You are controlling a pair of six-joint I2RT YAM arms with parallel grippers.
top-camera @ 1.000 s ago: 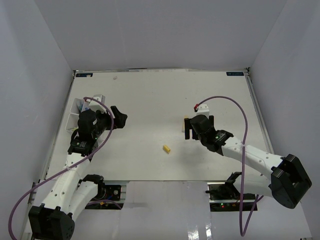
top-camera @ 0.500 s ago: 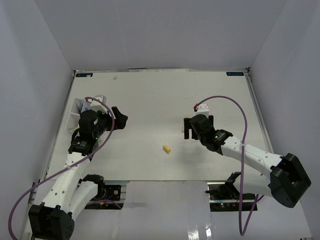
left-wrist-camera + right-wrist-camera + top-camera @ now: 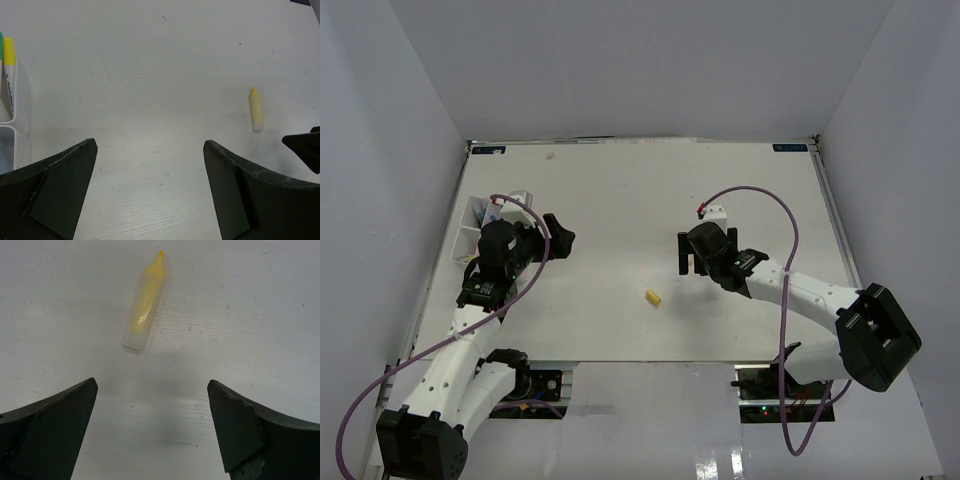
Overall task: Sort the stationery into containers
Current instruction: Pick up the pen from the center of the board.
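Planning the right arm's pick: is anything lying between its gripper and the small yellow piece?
Nothing visible does: only bare table lies between the open right gripper and the yellow piece ahead of it.

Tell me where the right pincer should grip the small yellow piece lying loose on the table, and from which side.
Probably across the straight middle of the yellow piece, from above: it lies flat on the table and narrows to a point at one end, a poor hold. It lies slanted ahead of the open right pincer, so turn the wrist a little.
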